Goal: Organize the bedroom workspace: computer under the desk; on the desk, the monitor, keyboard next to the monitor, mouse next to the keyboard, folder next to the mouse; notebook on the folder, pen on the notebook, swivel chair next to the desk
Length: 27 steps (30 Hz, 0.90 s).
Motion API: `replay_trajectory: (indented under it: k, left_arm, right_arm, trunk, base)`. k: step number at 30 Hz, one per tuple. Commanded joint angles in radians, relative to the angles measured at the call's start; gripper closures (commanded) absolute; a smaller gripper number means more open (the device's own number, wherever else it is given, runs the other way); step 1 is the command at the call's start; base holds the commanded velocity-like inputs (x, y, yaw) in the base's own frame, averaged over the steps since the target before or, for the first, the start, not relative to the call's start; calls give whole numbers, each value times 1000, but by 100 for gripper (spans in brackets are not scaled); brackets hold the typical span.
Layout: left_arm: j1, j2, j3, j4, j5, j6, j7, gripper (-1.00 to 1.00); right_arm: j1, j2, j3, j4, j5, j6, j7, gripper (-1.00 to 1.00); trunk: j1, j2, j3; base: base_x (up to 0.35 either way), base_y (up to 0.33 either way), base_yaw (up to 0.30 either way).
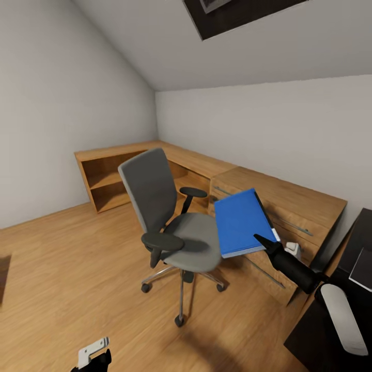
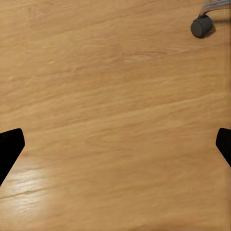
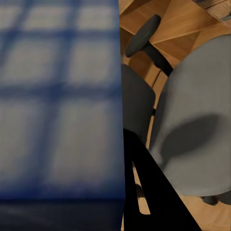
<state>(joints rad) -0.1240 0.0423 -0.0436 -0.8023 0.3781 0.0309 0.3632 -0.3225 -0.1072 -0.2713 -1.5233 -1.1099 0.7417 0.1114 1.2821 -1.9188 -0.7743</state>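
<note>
The blue folder [image 1: 240, 222] hangs tilted in the air just right of the grey swivel chair [image 1: 194, 240], above the seat's right edge. My right gripper [image 1: 264, 242] is shut on the folder's near corner. In the right wrist view the folder [image 3: 57, 106] is close and blurred, one black finger [image 3: 149, 192] lies along its edge, and the chair seat [image 3: 197, 120] is below. My left gripper [image 1: 95, 356] hangs low over the wooden floor, open [image 2: 115, 144] and holding nothing. Part of a dark desk [image 1: 361, 243] shows at the right edge.
A low wooden cabinet run [image 1: 289, 199] with open shelves [image 1: 106, 181] lines both walls behind the chair. The chair's casters stand on the plank floor [image 1: 67, 268]. The sloped ceiling comes down low over the far corner.
</note>
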Motion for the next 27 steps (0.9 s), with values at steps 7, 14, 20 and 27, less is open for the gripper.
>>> replay_trajectory:
  k: [7,14,20,27]
  left_arm:
    - [0,0,-12,0,5,-2,8,-100]
    - [0,0,-12,1,7,-2,8,-100]
    - [0,0,-12,2,7,-2,8,-100]
    - [0,-1,-13,15,8,-1,9,-100]
  right_arm:
    - [5,0,-2,-1,-22,35,23,100]
    - [5,0,-3,-3,-21,36,22,100]
    - [5,0,-3,-3,-20,36,22,100]
    - [5,-2,-5,-2,-19,35,22,100]
  trunk:
    - [-27,49,21]
    - [-54,98,43]
    - [-77,140,62]
    - [-104,189,84]
  base:
    - [-89,0,-40]
    - [-331,0,-217]
    - [-326,0,-289]
    - [-77,0,-298]
